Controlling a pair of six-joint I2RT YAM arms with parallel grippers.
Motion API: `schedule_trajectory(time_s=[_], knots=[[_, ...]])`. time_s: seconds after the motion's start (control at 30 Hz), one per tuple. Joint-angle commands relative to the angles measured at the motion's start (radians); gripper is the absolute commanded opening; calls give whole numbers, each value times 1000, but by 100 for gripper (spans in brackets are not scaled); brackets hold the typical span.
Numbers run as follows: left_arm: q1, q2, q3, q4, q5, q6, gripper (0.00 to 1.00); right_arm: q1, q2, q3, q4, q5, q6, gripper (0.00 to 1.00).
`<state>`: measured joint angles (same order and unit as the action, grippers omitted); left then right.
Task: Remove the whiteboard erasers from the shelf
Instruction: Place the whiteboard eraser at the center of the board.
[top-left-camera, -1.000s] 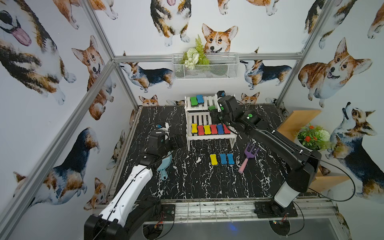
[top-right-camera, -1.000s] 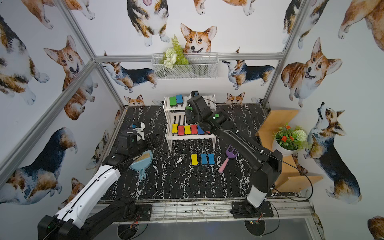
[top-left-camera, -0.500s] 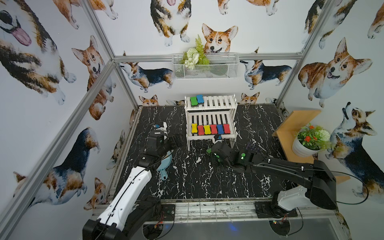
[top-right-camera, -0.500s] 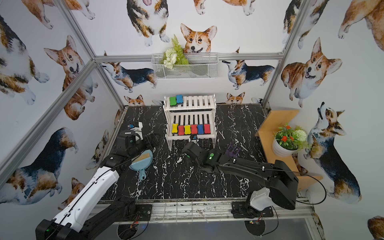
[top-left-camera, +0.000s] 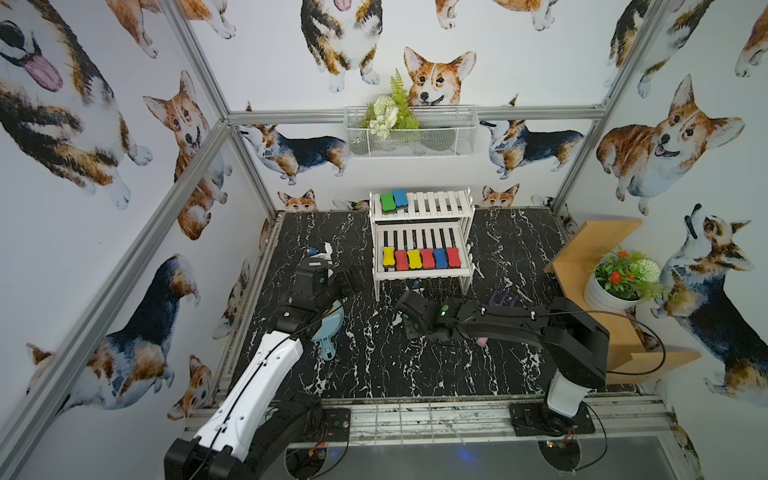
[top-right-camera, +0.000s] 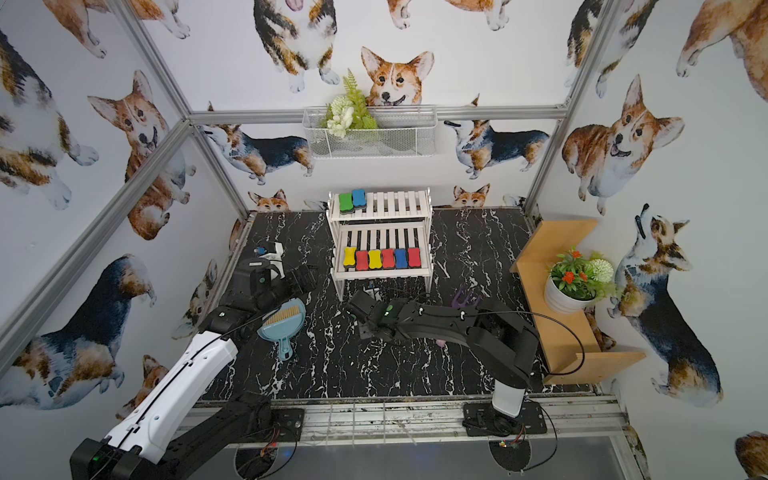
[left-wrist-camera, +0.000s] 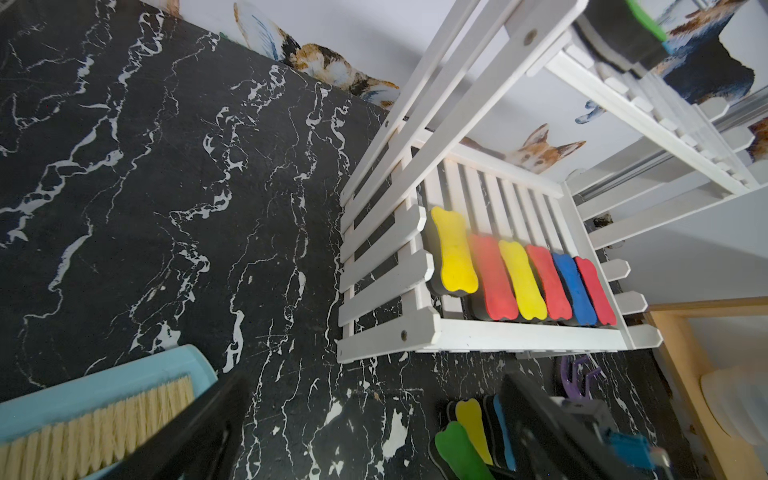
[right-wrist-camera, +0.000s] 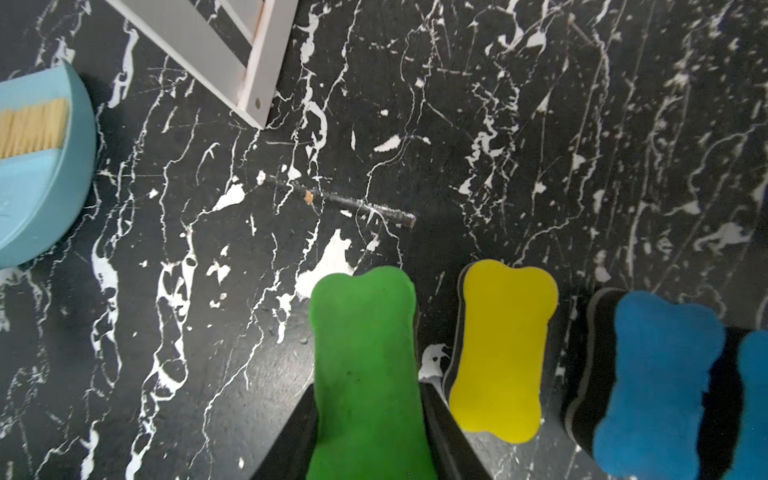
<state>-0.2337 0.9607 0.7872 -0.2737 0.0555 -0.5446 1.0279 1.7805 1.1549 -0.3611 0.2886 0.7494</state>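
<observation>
The white shelf stands at the back of the table. A green and a blue eraser lie on its top tier, and a row of several erasers fills the lower tier. My right gripper is shut on a green eraser, low over the table in front of the shelf. A yellow eraser lies right beside it, with two blue ones further along. In both top views the arm hides these. My left gripper hangs open and empty left of the shelf.
A blue dustpan with a brush lies under the left arm. A purple rake lies behind the right arm. A tan wooden stand with a potted plant is at the right. A wire basket hangs on the back wall.
My right arm came down from the shelf's top tier to the table in front of it. The left arm has hardly moved.
</observation>
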Motion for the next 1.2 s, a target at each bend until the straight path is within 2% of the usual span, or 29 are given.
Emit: schedule_trajectory(time_s=[0.0, 0.43, 0.7, 0.8, 0.97, 1.17], knots=[[1, -12, 12, -21, -34, 6, 99, 9, 29, 14, 29, 64, 30, 38], [1, -20, 3, -22, -42, 9, 100, 23, 156, 64, 26, 161, 83, 39], [0, -19, -1, -19, -36, 14, 100, 23, 176, 77, 30, 166, 83, 52], [1, -15, -3, -15, -30, 14, 100, 26, 161, 68, 45, 168, 78, 57], [0, -16, -2, -15, -24, 12, 100, 46, 108, 60, 59, 195, 47, 58], [0, -13, 7, -16, -16, 15, 100, 64, -44, 33, 66, 189, -39, 57]])
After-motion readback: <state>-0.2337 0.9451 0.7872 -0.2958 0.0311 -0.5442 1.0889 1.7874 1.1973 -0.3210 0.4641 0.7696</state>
